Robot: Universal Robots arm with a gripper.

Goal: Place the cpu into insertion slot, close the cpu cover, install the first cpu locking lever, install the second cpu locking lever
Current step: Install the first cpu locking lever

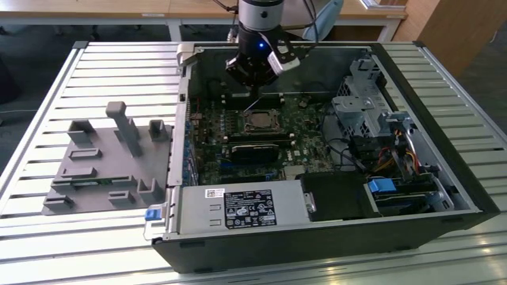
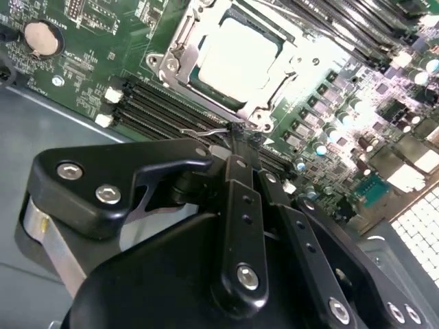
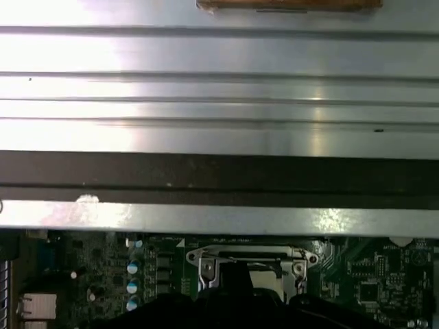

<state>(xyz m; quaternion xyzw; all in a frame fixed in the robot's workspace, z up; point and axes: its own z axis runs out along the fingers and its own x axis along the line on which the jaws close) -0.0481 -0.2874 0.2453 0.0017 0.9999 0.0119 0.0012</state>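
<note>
the open computer case (image 1: 443,196) lies on its side on the slatted surface (image 1: 47,89), so the motherboard (image 1: 208,155) faces up and the arm can come at the socket from above. the gripper (image 2: 236,130) sits low over the board just beside the insertion slot (image 2: 233,58), its fingers drawn together beside a thin wire locking lever (image 2: 206,130) at the socket's edge, which looks like the lever work rather than the chip placement. the cpu (image 2: 236,51) already lies flat in the socket, a pale silver-grey square washed bright by glare, framed by the cpu cover (image 2: 180,48), a thin silver plate that appears folded down around it. in the exterior view the socket sits toward the far edge of the board, under the gripper (image 1: 252,89). a grey fixture block (image 1: 103,160) rests on the surface, well apart on the exterior view's left.
</note>
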